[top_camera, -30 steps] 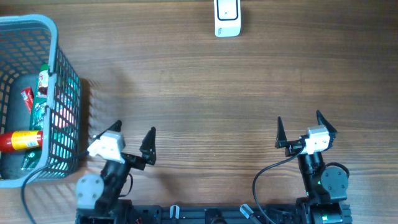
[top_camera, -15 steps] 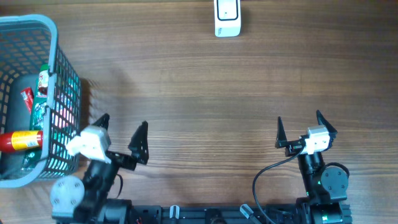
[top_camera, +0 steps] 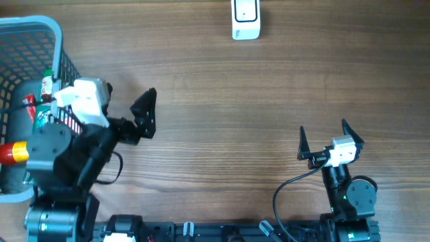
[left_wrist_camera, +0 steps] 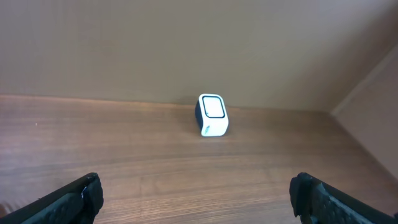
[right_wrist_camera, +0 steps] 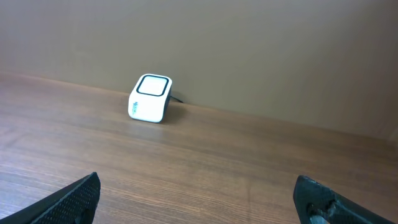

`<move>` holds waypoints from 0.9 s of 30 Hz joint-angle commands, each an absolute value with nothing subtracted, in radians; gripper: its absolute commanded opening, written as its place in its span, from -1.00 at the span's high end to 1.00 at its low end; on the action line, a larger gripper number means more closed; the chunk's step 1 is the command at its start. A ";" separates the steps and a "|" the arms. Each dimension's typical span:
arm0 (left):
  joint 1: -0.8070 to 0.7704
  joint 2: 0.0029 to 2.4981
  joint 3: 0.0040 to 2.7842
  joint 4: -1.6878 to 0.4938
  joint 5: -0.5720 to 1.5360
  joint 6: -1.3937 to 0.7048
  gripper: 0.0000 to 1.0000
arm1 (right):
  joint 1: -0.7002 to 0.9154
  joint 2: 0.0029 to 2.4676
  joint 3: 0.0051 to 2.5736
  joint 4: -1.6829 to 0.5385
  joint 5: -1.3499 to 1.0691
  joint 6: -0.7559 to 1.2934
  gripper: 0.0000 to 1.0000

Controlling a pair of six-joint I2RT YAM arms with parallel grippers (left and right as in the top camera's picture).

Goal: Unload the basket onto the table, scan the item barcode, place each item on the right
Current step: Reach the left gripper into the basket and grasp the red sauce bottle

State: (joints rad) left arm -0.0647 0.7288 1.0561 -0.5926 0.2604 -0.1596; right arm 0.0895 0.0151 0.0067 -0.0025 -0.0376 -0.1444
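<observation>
While left gripper [left_wrist_camera: 198, 198] sits at the right wall of the grey-blue plastic mesh basket [top_camera: 57, 40], jaws spread wide and empty, items lie inside: red bottle with yellow label [top_camera: 17, 151], green packets [top_camera: 44, 121]. Same for right gripper [top_camera: 324, 131]: wide apart, nothing held, over wooden table [top_camera: 222, 101]. White box-shaped barcode scanner [top_camera: 246, 19] at far edge, centre.

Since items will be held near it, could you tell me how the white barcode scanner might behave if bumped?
The white barcode scanner is boxy on a flat base, so rolling seems unlikely. It looks small and plastic, likely light, so a nudge may slide it across the smooth wooden table. The cable at its back might tug it askew.
</observation>
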 commanded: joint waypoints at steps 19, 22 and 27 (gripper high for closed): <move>0.569 1.361 1.801 -1.135 -0.140 -0.687 -1.00 | 0.093 0.018 0.006 0.000 -0.054 -0.157 -1.00; 0.678 1.437 1.801 -1.237 -0.140 -0.752 -1.00 | 0.093 0.018 0.006 0.000 -0.054 -0.157 -1.00; 0.804 1.566 1.800 -1.347 -0.140 -0.772 -1.00 | 0.092 0.018 0.006 0.000 -0.054 -0.157 -1.00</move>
State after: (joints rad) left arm 0.7460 1.5089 1.7889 -1.3113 -0.1307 -0.7177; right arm 0.0895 0.0158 0.0067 -0.0025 -0.0380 -0.1444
